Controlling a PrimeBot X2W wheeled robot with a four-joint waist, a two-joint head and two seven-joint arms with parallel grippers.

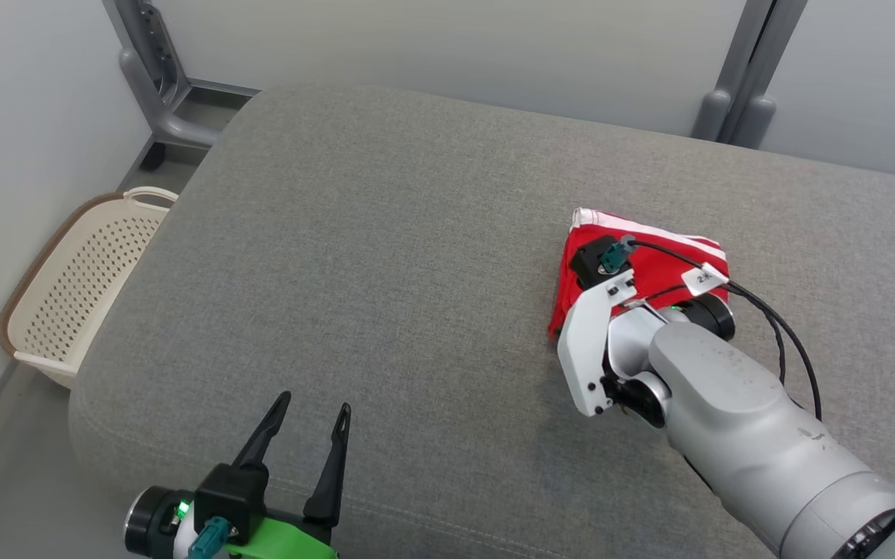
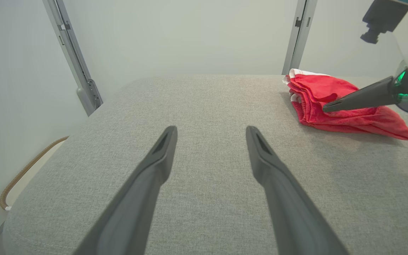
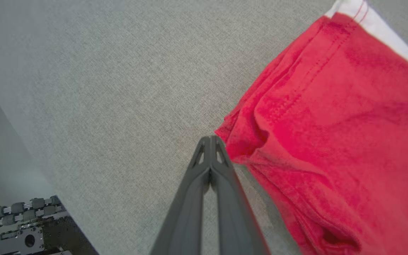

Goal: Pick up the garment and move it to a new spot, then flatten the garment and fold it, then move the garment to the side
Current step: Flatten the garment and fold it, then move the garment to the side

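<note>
The garment [image 1: 658,268] is red with a white striped band, folded into a compact bundle on the right part of the grey cushion [image 1: 385,272]. My right arm's wrist [image 1: 610,326] hangs over it and covers its near side. In the right wrist view my right gripper [image 3: 211,139] is shut, tips pressed together right beside the garment's [image 3: 331,124] left edge, with no cloth between them. The left wrist view shows that same gripper [image 2: 327,107] in front of the garment [image 2: 317,86]. My left gripper [image 1: 313,404] stands open and empty over the cushion's near left [image 2: 211,131].
A cream perforated basket [image 1: 82,287] sits on the floor left of the cushion, its rim [image 2: 23,173] at the left edge of the left wrist view. Grey metal posts [image 1: 156,85] [image 1: 742,85] stand behind against pale walls. Bare cushion lies between the grippers.
</note>
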